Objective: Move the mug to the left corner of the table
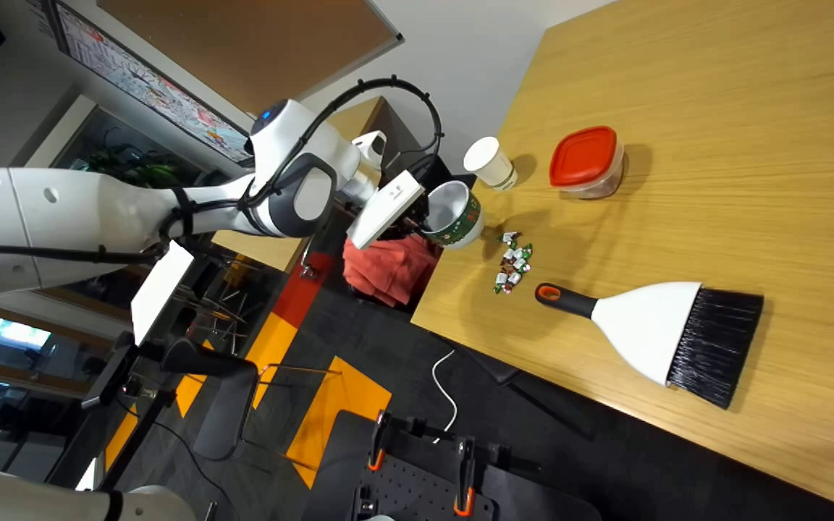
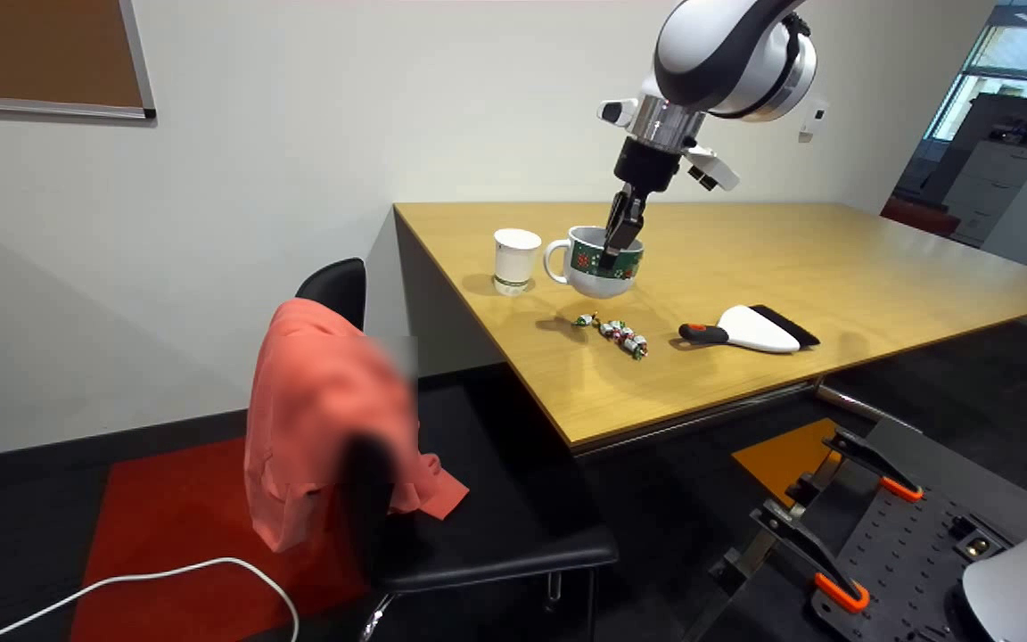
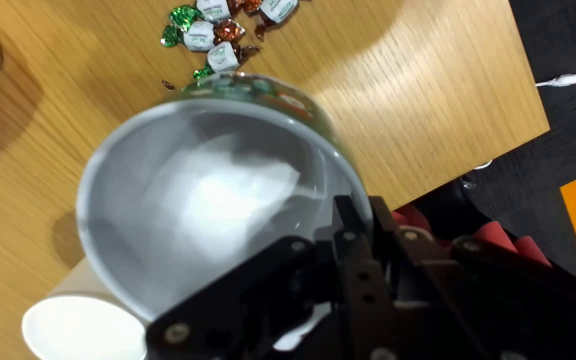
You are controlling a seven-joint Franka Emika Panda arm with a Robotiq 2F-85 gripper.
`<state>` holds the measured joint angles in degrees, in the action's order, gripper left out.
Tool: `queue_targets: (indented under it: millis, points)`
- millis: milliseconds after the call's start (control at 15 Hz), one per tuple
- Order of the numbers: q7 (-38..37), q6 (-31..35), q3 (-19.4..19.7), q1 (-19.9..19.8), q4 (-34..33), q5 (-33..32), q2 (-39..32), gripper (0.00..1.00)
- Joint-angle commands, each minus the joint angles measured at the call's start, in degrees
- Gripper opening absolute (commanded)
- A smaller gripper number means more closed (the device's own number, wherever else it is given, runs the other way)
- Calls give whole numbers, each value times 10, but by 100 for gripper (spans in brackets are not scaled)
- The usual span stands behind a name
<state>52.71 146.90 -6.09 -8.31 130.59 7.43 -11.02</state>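
My pincer (image 3: 360, 212) clamps the mug (image 2: 589, 267) by its rim; I figure the body's too wide to span. It hangs above the table (image 2: 745, 254), left end, right of the cup (image 2: 515, 260), probably to clear the candies (image 2: 618, 333).

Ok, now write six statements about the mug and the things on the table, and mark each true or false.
1. The tool grips the mug by its rim. True.
2. The white cup stands upright on the table. True.
3. The mug rests on the table. False: it is held above it.
4. The brush has black bristles. True.
5. The mug is full of sweets. False: the wrapped candies lie on the table.
6. Every vessel on the table is open. False: the clear container has a red lid.
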Motion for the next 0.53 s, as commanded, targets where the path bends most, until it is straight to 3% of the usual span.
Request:
queue_targets:
  millis: [0,67,133,467]
  points:
    - [1,-1,10,10,-1,3,0,10]
    - [1,-1,10,10,-1,3,0,10]
    - [9,9,5,11,5,12,1,2]
    - [74,35,-19,8,43,74,17,2]
